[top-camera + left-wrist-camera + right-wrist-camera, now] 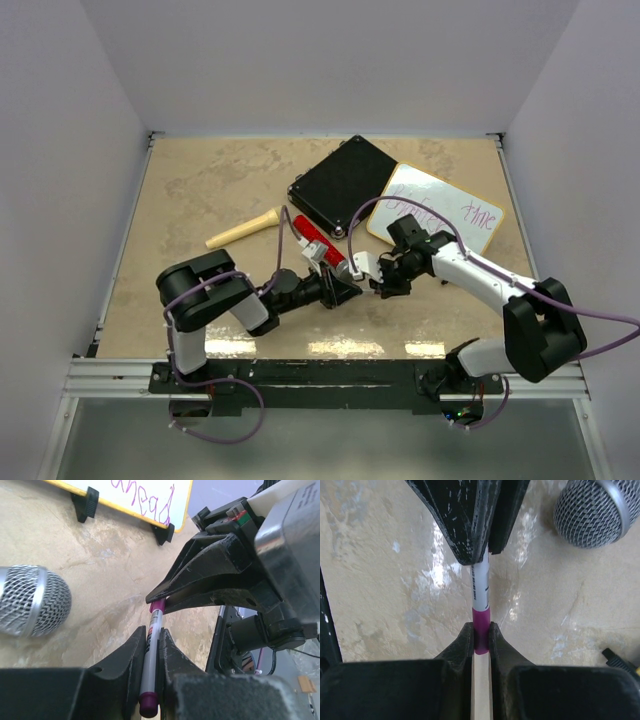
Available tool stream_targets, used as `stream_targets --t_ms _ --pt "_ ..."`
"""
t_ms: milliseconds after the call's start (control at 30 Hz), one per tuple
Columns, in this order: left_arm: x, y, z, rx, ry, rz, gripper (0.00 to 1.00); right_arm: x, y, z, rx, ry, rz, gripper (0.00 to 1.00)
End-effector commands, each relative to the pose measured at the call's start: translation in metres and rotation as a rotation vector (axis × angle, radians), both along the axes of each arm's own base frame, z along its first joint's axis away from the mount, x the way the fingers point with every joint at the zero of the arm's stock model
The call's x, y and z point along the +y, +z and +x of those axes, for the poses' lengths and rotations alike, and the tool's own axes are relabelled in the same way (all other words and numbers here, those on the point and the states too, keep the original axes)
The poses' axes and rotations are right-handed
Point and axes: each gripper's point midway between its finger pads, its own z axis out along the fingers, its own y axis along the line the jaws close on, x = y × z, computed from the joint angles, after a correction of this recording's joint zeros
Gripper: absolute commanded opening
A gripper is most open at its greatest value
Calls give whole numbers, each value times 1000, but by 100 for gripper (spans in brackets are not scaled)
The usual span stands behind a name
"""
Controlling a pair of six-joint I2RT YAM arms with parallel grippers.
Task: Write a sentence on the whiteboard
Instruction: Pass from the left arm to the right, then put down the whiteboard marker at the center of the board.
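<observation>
A white, purple-ended marker pen (152, 647) is gripped at its barrel by the left fingers (125, 665) and at one purple end by the right fingers (462, 650), while the small yellow-rimmed whiteboard (440, 205), crossed by purple handwriting (478, 212), is set at the beige worktop's (200, 180) far right.

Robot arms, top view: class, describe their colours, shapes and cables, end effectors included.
The left arm and right arm have white links between chunky black joint housings. A thin purple cable loops along each. The left end effector and right end effector each have two black wedge-shaped fingers, scuffed with pale flecks.
</observation>
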Motion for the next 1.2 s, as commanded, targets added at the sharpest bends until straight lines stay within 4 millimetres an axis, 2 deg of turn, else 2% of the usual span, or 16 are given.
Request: stream_targets --t_ms 0,100,133,200,300,333,433,600,700,900,1000,1033,1167 --pt "26 84 8 -222 91 -287 4 79 68 10 -102 139 413 0" --pt "56 75 9 -203 140 -269 9 75 59 12 -103 123 376 0" --pt "65 74 11 -202 160 -265 16 73 58 13 -105 118 366 0" --pt "78 71 8 -197 174 -248 20 72 55 15 -102 116 356 0" --pt "91 68 6 -205 193 -222 39 72 52 14 -95 119 347 0" --pt "95 68 7 -211 209 -213 49 72 50 14 -88 117 345 0" --pt "104 68 7 -232 234 -188 61 69 43 12 -75 121 324 0" --pt "111 74 9 -264 262 -156 68 65 37 15 -84 112 295 0" --pt "119 75 10 -279 289 -119 72 55 25 19 -95 84 233 0" --pt "132 63 14 -287 313 92 74 40 12 22 -77 17 159 2" --pt "149 71 26 -322 390 198 79 36 4 23 -60 3 127 5" --pt "154 80 30 -337 415 224 81 35 2 24 -55 0 120 7" --pt "159 96 39 -353 445 283 86 31 -9 23 -15 -27 78 18"
